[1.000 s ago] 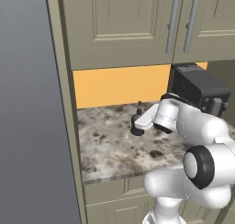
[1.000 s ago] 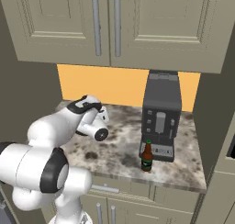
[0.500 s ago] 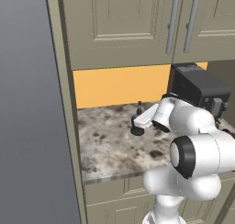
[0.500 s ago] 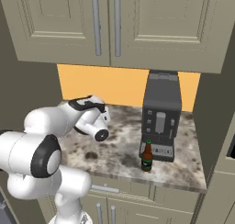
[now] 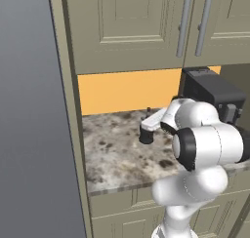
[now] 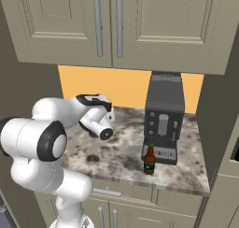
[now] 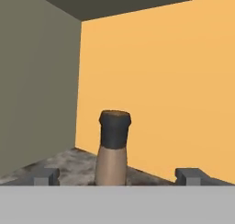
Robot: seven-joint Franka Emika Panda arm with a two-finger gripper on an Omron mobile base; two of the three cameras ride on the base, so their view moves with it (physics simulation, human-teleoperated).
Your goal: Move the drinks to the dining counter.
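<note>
While the jaws (image 7: 118,176) stand spread wide, the squat black bottle (image 5: 146,132) sits centred between the fingertips (image 7: 46,176), untouched, so closing should catch its neck. In the hand view that neck looks tan and smooth, capped by a dark matte band. Well off to one side of the jaws, the green-capped bottle (image 6: 149,159) stands upright against the boxy black coffee machine (image 6: 162,116). Both rest on the speckled marble countertop (image 5: 113,160) under beige panelled cabinets (image 6: 112,26).
</note>
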